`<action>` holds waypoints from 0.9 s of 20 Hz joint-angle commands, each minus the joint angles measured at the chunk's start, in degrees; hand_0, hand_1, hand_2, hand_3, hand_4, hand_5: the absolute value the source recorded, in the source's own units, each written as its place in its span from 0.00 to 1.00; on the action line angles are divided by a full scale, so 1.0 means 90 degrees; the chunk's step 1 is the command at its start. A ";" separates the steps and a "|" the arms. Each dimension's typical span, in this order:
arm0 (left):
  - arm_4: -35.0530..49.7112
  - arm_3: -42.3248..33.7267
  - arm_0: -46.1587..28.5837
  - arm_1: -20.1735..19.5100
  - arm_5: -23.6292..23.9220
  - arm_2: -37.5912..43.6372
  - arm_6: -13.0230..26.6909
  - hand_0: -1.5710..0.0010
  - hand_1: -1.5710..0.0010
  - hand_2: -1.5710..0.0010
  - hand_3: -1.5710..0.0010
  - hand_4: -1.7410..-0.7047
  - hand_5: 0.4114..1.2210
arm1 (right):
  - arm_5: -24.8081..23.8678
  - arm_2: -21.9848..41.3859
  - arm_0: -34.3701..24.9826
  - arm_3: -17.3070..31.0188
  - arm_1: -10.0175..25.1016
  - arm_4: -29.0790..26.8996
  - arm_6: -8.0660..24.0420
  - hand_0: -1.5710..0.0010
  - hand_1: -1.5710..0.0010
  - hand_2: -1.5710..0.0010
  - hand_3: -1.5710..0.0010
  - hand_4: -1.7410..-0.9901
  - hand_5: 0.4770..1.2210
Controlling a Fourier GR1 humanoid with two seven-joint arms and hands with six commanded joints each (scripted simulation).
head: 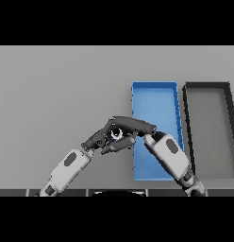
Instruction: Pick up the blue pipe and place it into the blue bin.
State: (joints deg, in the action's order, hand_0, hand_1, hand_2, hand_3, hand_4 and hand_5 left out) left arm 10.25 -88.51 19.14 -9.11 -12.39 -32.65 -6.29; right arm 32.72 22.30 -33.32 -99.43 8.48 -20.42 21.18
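Blue pipe (pixel 117 134): barely showing between the two hands just off the blue bin's (pixel 154 90) left edge, right hand (pixel 130 125) curling over it, left hand (pixel 97 138) touching alongside, fingers relaxed.

Your two hands meet just left of the blue bin (pixel 154 97). Your right hand (pixel 133 125) reaches left across the bin's left wall, and a glimpse of the blue pipe (pixel 116 134) shows beneath it. Your left hand (pixel 97 138) sits close against it, fingers (pixel 120 143) curled. A dark bin (pixel 208 86) stands just right, on the grey tabletop (pixel 57 94).
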 commanded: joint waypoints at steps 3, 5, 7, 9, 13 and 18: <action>-0.0078 0.0111 0.0196 -0.0120 0.0108 -0.0051 0.0012 0.06 0.07 0.06 0.65 0.01 0.99 | 0.0158 -0.0023 0.0037 -0.0018 -0.0044 0.0474 -0.0369 0.06 0.06 0.06 0.08 0.37 0.82; -0.0097 0.0150 0.0262 -0.0179 0.0152 -0.0127 0.0009 0.04 0.09 0.04 0.68 0.01 1.00 | 0.0231 -0.0064 0.0160 -0.0092 -0.0175 0.0478 -0.0259 0.04 0.04 0.04 0.05 0.36 0.88; -0.0129 0.0164 0.0292 -0.0248 0.0064 -0.0220 -0.0050 0.09 0.22 0.14 0.66 0.10 1.00 | 0.0413 -0.0154 0.0239 -0.0093 -0.0272 0.0335 -0.0048 0.02 0.02 0.02 0.03 0.35 0.93; -0.0172 0.0158 0.0332 -0.0353 -0.0107 -0.0254 -0.0007 0.22 0.36 0.35 0.73 0.29 1.00 | 0.0475 -0.0172 0.0286 -0.0210 -0.0408 0.0568 -0.0050 0.02 0.02 0.02 0.02 0.35 0.95; -0.0318 0.0187 0.0299 -0.0455 -0.0508 -0.0235 -0.0048 0.68 0.74 0.73 0.89 0.61 0.95 | 0.0640 -0.0365 0.0344 -0.0213 -0.0613 0.0545 0.0069 0.01 0.01 0.01 0.01 0.34 0.98; -0.0648 0.0241 0.0321 -0.0513 -0.0300 -0.0172 0.0242 0.90 0.91 0.91 0.96 0.83 0.53 | 0.0763 -0.0473 0.0502 -0.0306 -0.0912 0.0579 0.0015 0.00 0.00 0.00 0.00 0.34 0.99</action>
State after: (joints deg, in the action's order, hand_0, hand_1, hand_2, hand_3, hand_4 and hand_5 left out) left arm 4.43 -86.34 22.04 -13.77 -15.05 -34.16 -4.03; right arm 39.70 18.05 -28.79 -102.19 0.26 -15.19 21.10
